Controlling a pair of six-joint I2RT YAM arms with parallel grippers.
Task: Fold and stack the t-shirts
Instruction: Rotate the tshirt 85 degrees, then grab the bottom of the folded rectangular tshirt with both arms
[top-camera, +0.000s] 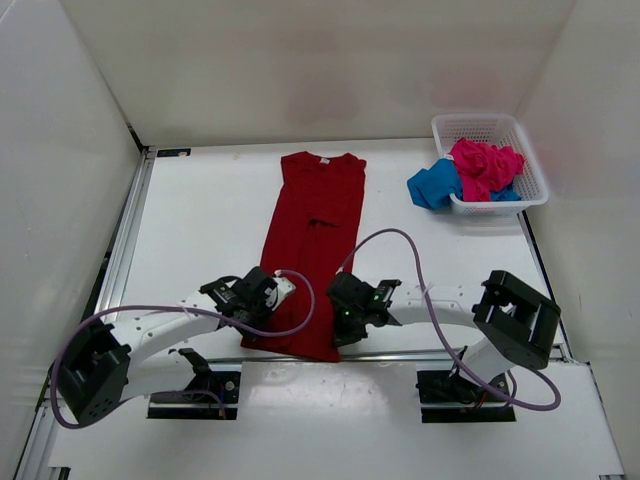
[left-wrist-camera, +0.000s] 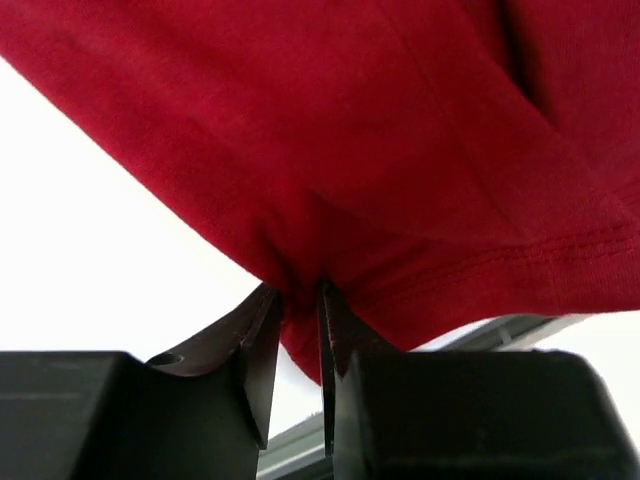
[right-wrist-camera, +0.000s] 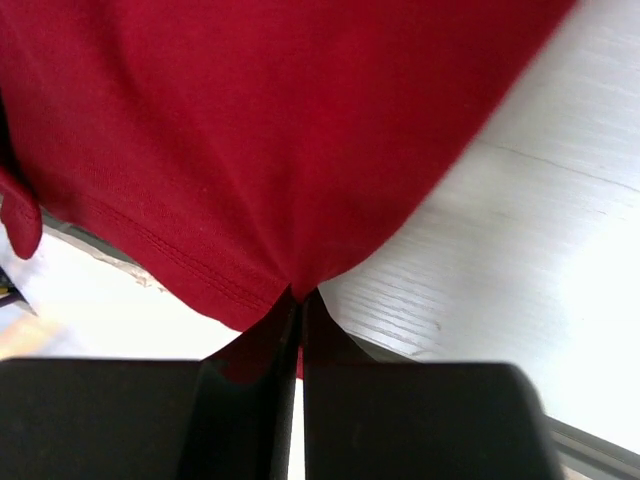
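One near hem corner is pinched: my right tool clamps, and my left tool (left-wrist-camera: 298, 300) is part open around, the dark red t-shirt (top-camera: 322, 215), spread lengthwise on the worktop (top-camera: 200, 220). Soft, light cloth; I expect sagging.

The dark red t-shirt (top-camera: 318, 230) is soft, matt knit cloth with a stitched hem. The surface (top-camera: 200, 220) is smooth white with faint grain. The basket (top-camera: 527, 162) is white plastic mesh. The left end effector (left-wrist-camera: 298, 305) and right end effector (right-wrist-camera: 299, 300) are matt black, seemingly plastic.
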